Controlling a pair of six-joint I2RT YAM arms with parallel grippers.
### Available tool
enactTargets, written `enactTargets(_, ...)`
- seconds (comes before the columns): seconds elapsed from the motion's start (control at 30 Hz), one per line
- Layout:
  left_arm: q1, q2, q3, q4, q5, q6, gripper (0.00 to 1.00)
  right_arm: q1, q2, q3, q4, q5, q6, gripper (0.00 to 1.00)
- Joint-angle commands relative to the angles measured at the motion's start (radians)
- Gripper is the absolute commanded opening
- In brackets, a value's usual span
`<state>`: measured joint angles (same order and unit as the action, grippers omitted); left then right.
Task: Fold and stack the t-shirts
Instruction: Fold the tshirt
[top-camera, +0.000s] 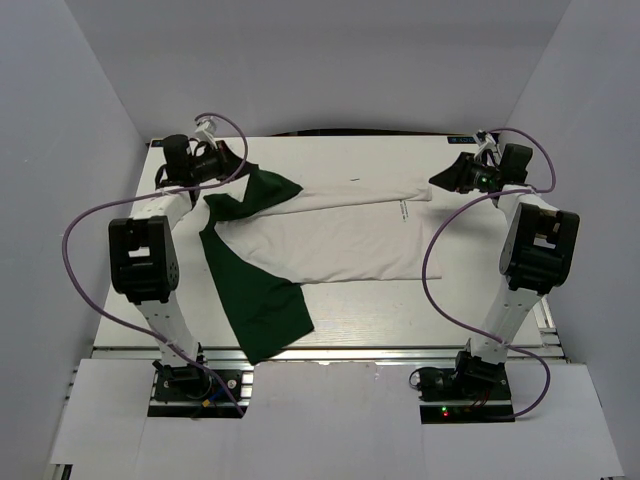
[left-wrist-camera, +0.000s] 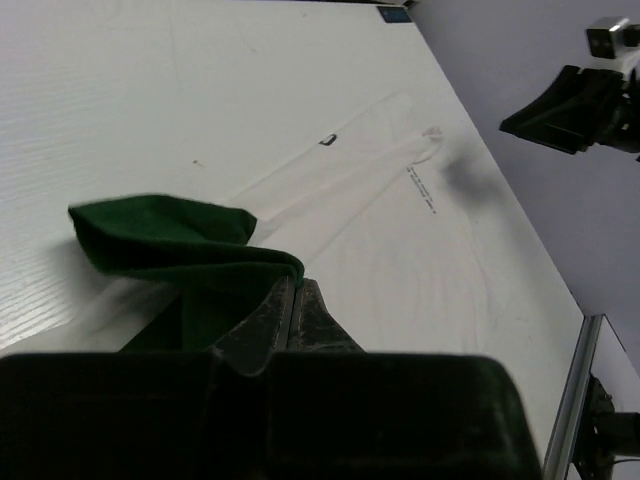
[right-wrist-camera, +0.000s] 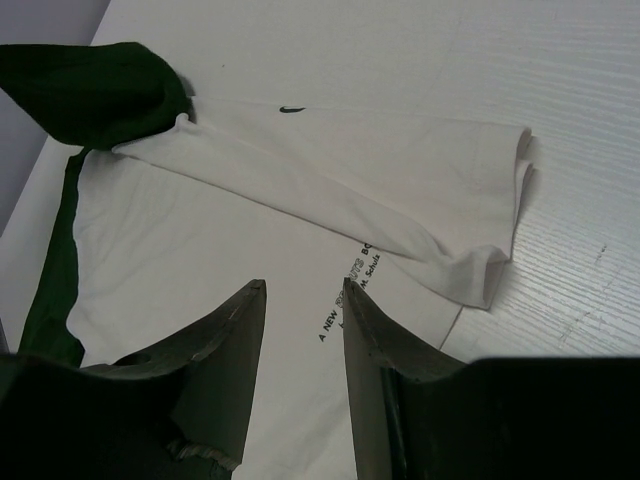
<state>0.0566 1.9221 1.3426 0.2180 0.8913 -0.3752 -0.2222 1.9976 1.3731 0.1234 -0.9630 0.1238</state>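
Two grippers | left gripper (left-wrist-camera: 296, 292) jaws pinched shut on t-shirt (top-camera: 330, 240) at green sleeve (left-wrist-camera: 160, 235) | right gripper (right-wrist-camera: 300, 300) jaws partly apart, empty, well above table by shirt's right end | t-shirt spread across table (top-camera: 420, 300), far edge folded over | right wrist only — lettering (right-wrist-camera: 335, 322) legible

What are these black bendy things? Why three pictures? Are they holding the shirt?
They are two robot arms, left arm and right arm, bolted to a white table. Each ends in a two-finger pincher called a gripper. One picture looks down from above; the other two come from cameras on the wrists, showing each arm's own fingers. On the table lies a white t-shirt with dark green sleeves, partly folded. The left gripper is pinched shut on its green cloth. The right gripper is open above the table by the shirt's right end, holding nothing.
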Motion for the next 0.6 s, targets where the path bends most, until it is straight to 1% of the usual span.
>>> enactTargets(0.0,-0.006,-0.139,-0.04,0.027,0.09,0.007,0.0,0.001,-0.054,-0.016,0.015,-0.029,-0.001,0.43)
enactTargets(0.1,-0.006,-0.176,-0.069,0.029,0.149,-0.01,0.0,0.001,-0.059,-0.02,0.013,-0.033,-0.003,0.43)
enactTargets(0.13,-0.008,-0.186,-0.101,0.029,0.17,-0.011,0.0,0.001,-0.057,-0.022,0.012,-0.034,-0.003,0.43)
enactTargets(0.33,-0.011,-0.247,-0.241,0.029,0.221,-0.004,0.0,0.003,-0.062,-0.023,0.001,-0.037,-0.01,0.43)
enactTargets(0.57,-0.015,-0.274,-0.356,0.023,0.248,0.016,0.0,0.011,-0.063,-0.019,-0.005,-0.037,-0.021,0.43)
